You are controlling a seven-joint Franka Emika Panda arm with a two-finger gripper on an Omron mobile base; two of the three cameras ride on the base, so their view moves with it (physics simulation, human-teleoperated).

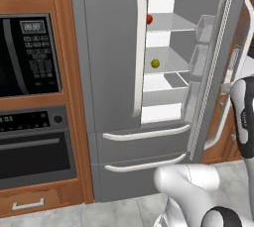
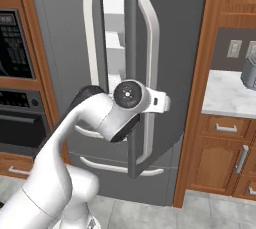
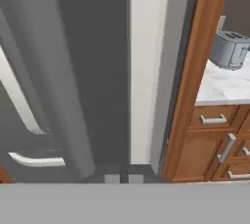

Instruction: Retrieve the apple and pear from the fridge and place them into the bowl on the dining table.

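Now, from my remote station: the fridge [image 1: 114, 72] stands with its right door swung open — white shelves exposed. The apple [image 1: 149, 19] sits on an upper shelf, partly behind the left door's handle; the pear [image 1: 155, 63] rests on the shelf below it. In the hand view, the hand [image 3: 124, 178] has its fingertips pressed together, gripping nothing, close against the open door's edge. A grey toaster [image 3: 229, 49] stands on the marble surface [image 3: 225, 86] to the right.
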